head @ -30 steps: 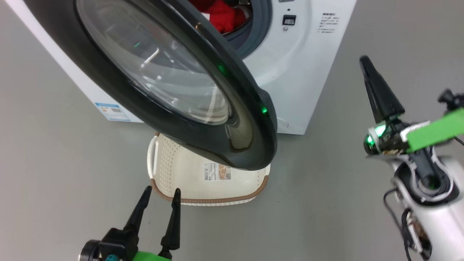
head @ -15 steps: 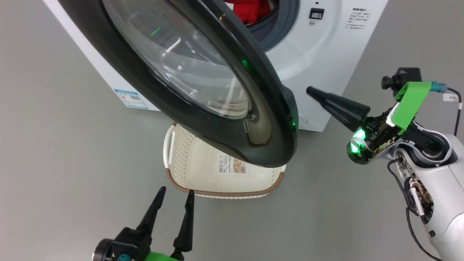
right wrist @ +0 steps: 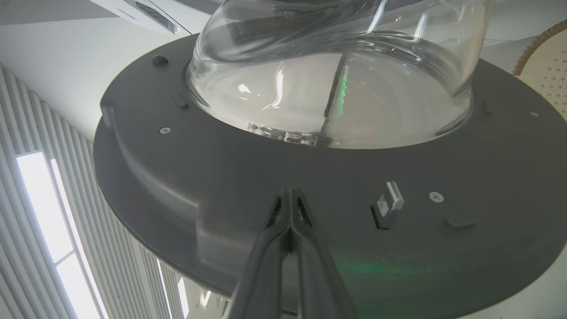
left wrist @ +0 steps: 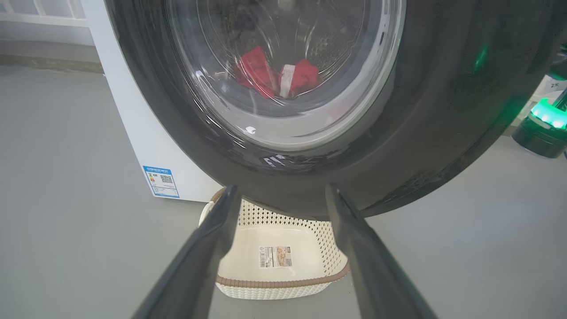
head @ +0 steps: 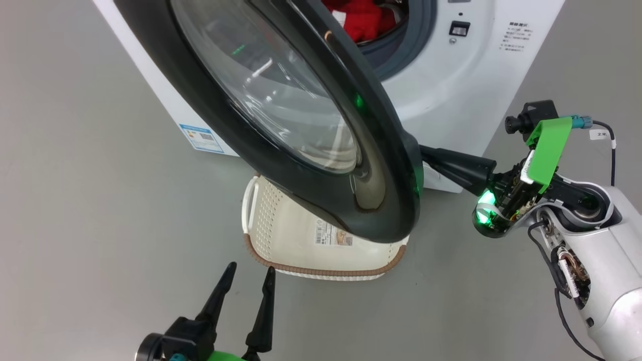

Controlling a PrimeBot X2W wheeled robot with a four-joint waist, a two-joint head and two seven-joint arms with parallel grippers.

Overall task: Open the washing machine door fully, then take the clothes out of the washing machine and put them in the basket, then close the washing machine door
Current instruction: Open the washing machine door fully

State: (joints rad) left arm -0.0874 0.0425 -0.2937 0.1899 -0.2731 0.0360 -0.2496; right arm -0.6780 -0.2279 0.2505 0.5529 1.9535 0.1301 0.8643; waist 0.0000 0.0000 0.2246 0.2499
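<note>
Partly open washing machine door [head: 281, 115] is being pressed at three o'clock by the closed right gripper [right wrist: 290, 193]; left gripper [head: 249, 281], at six, is being held open. Clothes [head: 363, 20] at twelve, not yet removed; basket [head: 321, 272] empty.

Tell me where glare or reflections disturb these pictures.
Head view: white streaks and green glints on the round black-rimmed glass door. Left wrist view: the red clothes look hazy through that glass. Right wrist view: ceiling light strips are blown out.

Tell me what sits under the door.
The basket, empty where visible, with a label on its bottom. The door covers its far side, so anything there is hidden.
</note>
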